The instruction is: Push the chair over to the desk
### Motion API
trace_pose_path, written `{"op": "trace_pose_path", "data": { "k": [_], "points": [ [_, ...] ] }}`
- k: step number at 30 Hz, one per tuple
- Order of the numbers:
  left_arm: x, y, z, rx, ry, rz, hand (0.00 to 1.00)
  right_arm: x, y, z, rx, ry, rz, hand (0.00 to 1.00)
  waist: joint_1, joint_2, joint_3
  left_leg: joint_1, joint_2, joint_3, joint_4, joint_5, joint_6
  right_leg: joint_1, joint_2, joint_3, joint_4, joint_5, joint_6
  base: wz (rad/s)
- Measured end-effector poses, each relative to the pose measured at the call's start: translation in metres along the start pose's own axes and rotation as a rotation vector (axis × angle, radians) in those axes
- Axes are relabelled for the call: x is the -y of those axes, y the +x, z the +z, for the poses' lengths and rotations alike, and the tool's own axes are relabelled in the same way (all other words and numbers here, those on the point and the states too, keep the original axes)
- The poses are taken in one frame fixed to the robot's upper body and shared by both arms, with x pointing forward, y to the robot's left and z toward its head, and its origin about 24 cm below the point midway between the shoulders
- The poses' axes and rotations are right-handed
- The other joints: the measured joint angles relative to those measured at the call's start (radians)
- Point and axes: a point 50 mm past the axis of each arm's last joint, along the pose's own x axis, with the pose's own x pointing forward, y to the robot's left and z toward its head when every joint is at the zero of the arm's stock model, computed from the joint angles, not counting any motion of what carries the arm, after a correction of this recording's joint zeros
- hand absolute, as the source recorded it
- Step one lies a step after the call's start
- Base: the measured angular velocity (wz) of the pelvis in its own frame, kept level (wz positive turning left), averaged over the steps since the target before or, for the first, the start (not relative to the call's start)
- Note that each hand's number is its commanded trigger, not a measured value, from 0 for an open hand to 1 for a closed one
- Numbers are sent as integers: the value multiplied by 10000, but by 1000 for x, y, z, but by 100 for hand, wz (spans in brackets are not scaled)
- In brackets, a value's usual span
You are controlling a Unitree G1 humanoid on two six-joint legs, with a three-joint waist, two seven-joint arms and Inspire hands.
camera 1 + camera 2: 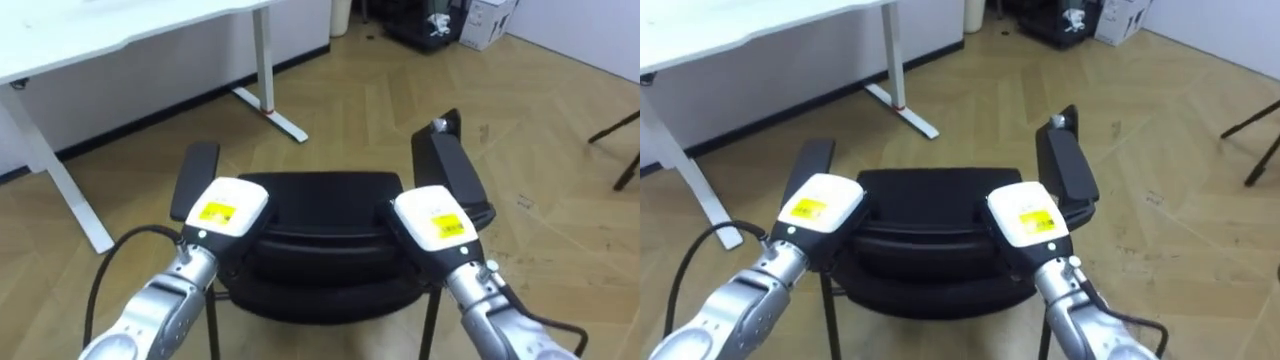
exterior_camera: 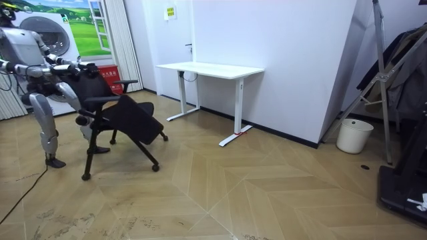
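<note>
While the robot stands behind the black chair (image 1: 320, 200) on the wooden floor (image 1: 400, 90), its left hand (image 1: 225, 210) and right hand (image 1: 435, 215) lie against the backrest's top edge, 1 near each end. Their fingers are hidden, so I cannot tell their state. The white desk (image 2: 210, 69) stands well apart.

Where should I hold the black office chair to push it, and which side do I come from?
Grip the top edge of the backrest, coming from behind the chair, with one hand toward each end. It is a broad bar facing the robot, level with its outstretched arms, and the armrests jut away on either side. The left hand and right hand rest there now.
</note>
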Motion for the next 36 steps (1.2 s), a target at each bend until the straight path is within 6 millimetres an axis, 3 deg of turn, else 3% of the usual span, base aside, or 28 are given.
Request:
{"op": "trace_pose_path", "data": {
  "k": [2, 4, 5, 6, 7, 8, 9, 10, 12, 14, 16, 17, 18, 19, 20, 21, 23, 24, 26, 29, 30, 32, 33, 36],
  "points": [
    [-2, 2, -1, -70, -69, 57, 100, 3, 5, 0, 58, -60, -135, 100, 130, 155, 44, -22, -64, -134, 542, -510, 67, -407, -397, -482, 1638, 232, 188, -23],
    [-3, 7, -2, 3, 40, -54, 100, 0, 6, 0, -30, 39, -24, 100, 5, 233, 49, 233, -62, -495, 802, -925, 130, -813, -676, -533, 3214, 1288, 133, 33],
    [-4, 8, -3, 32, 90, -72, 100, -1, 6, 0, -70, 134, 24, 100, -3, 299, 83, 341, -74, -606, 796, -1018, 146, -934, -710, -515, 3516, 1638, 126, 41],
    [-4, 8, -4, 92, 210, -102, 100, -4, 6, 1, -154, 341, 100, 100, -34, 311, 92, 559, -65, -848, 767, -1169, 134, -1041, -679, -482, 3917, 2359, 131, 29],
    [-5, 8, -4, 214, 349, -61, 100, -6, 6, 1, -184, 496, 147, 100, -32, 359, 81, 657, -52, -1185, 722, -1275, 147, -1217, -565, -406, 4196, 2723, 142, 23],
    [-5, 9, -4, 233, 367, 6, 100, -5, 6, 2, -170, 500, 137, 100, -7, 402, 86, 671, -38, -1345, 702, -1320, 145, -1369, -523, -389, 4311, 2611, 212, 0],
    [-7, 9, -5, 228, 420, 84, 100, -5, 9, 3, -136, 506, 97, 100, 74, 497, 102, 759, -36, -1621, 520, -1329, 140, -1847, -402, -403, 4400, 2249, 238, -11],
    [-6, 8, -9, 153, 482, 142, 100, -5, 13, 5, -62, 464, 97, 100, 103, 642, 187, 980, -36, -1934, 298, -1320, 127, -2251, -185, -405, 4179, 1994, 153, -10],
    [-3, 6, -12, 78, 492, 151, 100, -7, 15, 8, -28, 448, 161, 100, 98, 750, 190, 1275, -42, -2385, 45, -1332, 80, -2903, 98, -431, 3362, 1835, 71, 12],
    [-3, 6, -14, 97, 545, 162, 100, -9, 16, 10, 13, 429, 203, 100, 59, 704, 189, 1533, -61, -2725, -134, -1396, -22, -3502, 413, -66, 1981, 1903, 38, 47],
    [0, 6, -15, 62, 532, 41, 100, -12, 14, 11, -22, 511, 277, 100, -276, 674, 176, 1821, -141, -3400, -131, -1617, -195, -3842, 739, 762, -486, 2599, 9, 87],
    [1, 5, -15, 54, 518, 32, 100, -12, 14, 11, 3, 534, 287, 100, -371, 606, 178, 1897, -214, -3557, -106, -1690, -232, -3852, 735, 1034, -1048, 2825, 31, 99],
    [1, 5, -15, 29, 486, 29, 100, -12, 14, 11, 33, 556, 288, 100, -513, 395, 166, 2023, -305, -3633, 13, -1879, -340, -3873, 645, 1526, -1823, 3243, 124, 95],
    [2, 5, -15, -42, 379, 5, 100, -12, 14, 10, 38, 545, 293, 100, -657, 366, 127, 2038, -313, -3920, 411, -2234, -500, -3807, 605, 1534, -1645, 3750, 96, 89],
    [2, 5, -15, -51, 356, -5, 100, -11, 14, 9, 41, 508, 302, 100, -664, 324, 102, 2038, -268, -4002, 585, -2397, -585, -3768, 674, 1484, -1495, 3784, 81, 66],
    [4, 6, -14, -53, 262, -36, 100, -10, 15, 7, 52, 419, 375, 100, -656, 417, 36, 2100, -99, -4051, 710, -2584, -823, -3690, 847, 1368, -1328, 3800, 54, 46],
    [5, 7, -13, -150, 157, -38, 100, -7, 18, 6, 101, 307, 412, 100, -657, 571, 17, 2261, 209, -4058, 636, -2735, -1092, -3478, 1012, 1100, -1334, 4016, -272, 37],
    [4, 8, -12, -215, 92, 6, 100, -5, 20, 5, 127, 245, 408, 100, -640, 622, 12, 2383, 417, -3993, 498, -2777, -1231, -3397, 1147, 1026, -1297, 3992, -528, 30],
    [-1, 12, -11, -199, 123, 203, 100, 1, 25, 2, 162, 76, 284, 100, -482, 657, 3, 2474, 818, -3964, 154, -2705, -1473, -3360, 1373, 744, -1301, 3719, -786, 28],
    [-5, 13, -11, -277, 170, 404, 100, 6, 28, 1, 177, 23, 158, 100, -370, 605, 47, 2658, 1105, -3779, -167, -2641, -1711, -3378, 1494, 554, -990, 3296, -951, 20],
    [-6, 13, -12, -271, 182, 437, 100, 8, 29, 2, 178, 39, 126, 100, -373, 600, 49, 2684, 1236, -3756, -140, -2702, -1830, -3377, 1533, 371, -723, 2988, -1005, 26],
    [-8, 15, -12, -276, 161, 508, 100, 10, 31, 2, 213, 30, 187, 100, -243, 503, 85, 2778, 1376, -3539, 156, -2751, -1916, -3328, 1483, 307, -269, 2532, -1140, 18],
    [-6, 14, -12, -277, 168, 426, 100, 9, 31, 2, 182, 37, 231, 100, -117, 376, 146, 2756, 1456, -3246, 551, -2740, -1908, -3220, 1441, 217, -9, 2297, -1189, 29],
    [-8, 15, -13, -226, 285, 437, 100, 8, 31, 2, 131, 235, 321, 100, -134, 190, 195, 2375, 1867, -2702, 1812, -2674, -1890, -2816, 1440, -323, 223, 1775, -1365, 46]
  ]
}}
